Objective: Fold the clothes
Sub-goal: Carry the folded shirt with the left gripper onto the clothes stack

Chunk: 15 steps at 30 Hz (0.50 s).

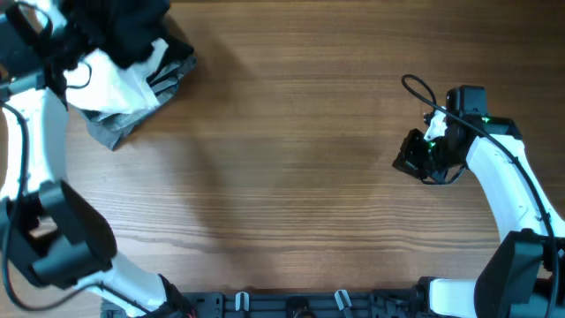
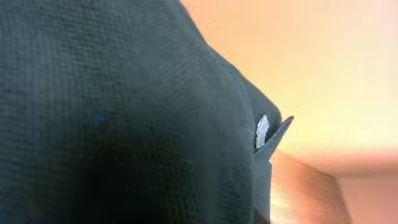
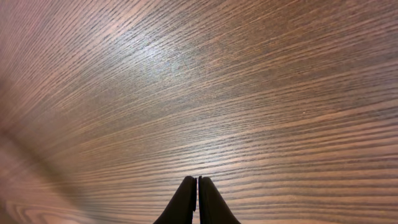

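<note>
Left end effector (image 1: 60, 42): at the far-left pile, lost against dark cloth; spread or pinching, cannot tell.
Black shirt (image 1: 132, 22): bunched on top of the pile, with a small white mark (image 2: 262, 130) at one edge.
White garment (image 1: 115, 84), grey garment (image 1: 174, 75): under the shirt.
Worktop (image 1: 291, 177): brown wood grain.
Right end effector (image 3: 198, 183): fingers pressed together, gripping nothing, well apart from the pile.

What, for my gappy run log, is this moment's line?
black shirt: bunched, unfolded, far left | left gripper: at shirt, jaws hidden | right gripper: shut, empty, over table
</note>
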Tool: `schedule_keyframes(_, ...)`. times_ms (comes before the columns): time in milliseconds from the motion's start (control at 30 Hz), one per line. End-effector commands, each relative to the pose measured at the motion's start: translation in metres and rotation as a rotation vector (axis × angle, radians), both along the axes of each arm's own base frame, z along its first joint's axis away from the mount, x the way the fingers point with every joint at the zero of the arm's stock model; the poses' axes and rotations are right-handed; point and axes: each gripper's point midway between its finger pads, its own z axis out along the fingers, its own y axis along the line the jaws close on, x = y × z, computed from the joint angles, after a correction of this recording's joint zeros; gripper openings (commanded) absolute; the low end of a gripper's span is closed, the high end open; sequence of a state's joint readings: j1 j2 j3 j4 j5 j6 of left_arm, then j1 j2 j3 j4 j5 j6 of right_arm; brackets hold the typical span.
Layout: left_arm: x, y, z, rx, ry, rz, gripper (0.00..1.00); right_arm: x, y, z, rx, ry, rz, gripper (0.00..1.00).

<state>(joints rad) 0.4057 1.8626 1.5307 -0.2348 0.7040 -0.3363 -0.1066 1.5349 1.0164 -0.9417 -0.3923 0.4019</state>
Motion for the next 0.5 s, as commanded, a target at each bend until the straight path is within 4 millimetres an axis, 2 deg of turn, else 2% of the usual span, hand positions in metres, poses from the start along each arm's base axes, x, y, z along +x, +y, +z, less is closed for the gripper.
schedule_keyframes(0,-0.012,0.053,-0.041,0.022,0.116,0.123,0.92,0.005,0.001,0.01,0.013,-0.025,-0.018,0.07)
schedule_keyframes(33,-0.015,0.058,-0.04,0.015,0.115,0.129,1.0,0.005,0.001,0.01,0.013,-0.026,-0.018,0.07)
schedule_keyframes(100,-0.021,0.06,-0.025,-0.01,0.087,0.111,1.0,0.005,0.001,0.01,0.012,-0.026,-0.017,0.07)
schedule_keyframes(200,-0.038,0.061,0.016,0.006,0.053,0.129,1.0,0.007,0.001,0.014,0.009,-0.042,-0.015,0.06)
schedule_keyframes(267,-0.052,0.052,0.055,0.033,0.016,0.124,1.0,0.011,0.0,0.027,-0.002,-0.098,-0.001,0.06)
schedule_keyframes(300,-0.065,0.043,0.081,0.077,-0.019,0.099,1.0,0.014,-0.001,0.042,-0.011,-0.157,0.011,0.06)
schedule_keyframes(367,-0.086,0.026,0.114,0.143,-0.065,0.052,1.0,0.019,-0.001,0.07,-0.029,-0.267,0.036,0.06)
schedule_keyframes(400,-0.105,0.009,0.135,0.219,-0.096,0.002,1.0,0.022,-0.001,0.1,-0.05,-0.377,0.058,0.06)
schedule_keyframes(467,-0.14,-0.025,0.155,0.347,-0.129,-0.102,1.0,0.018,0.0,0.146,-0.083,-0.542,0.094,0.08)
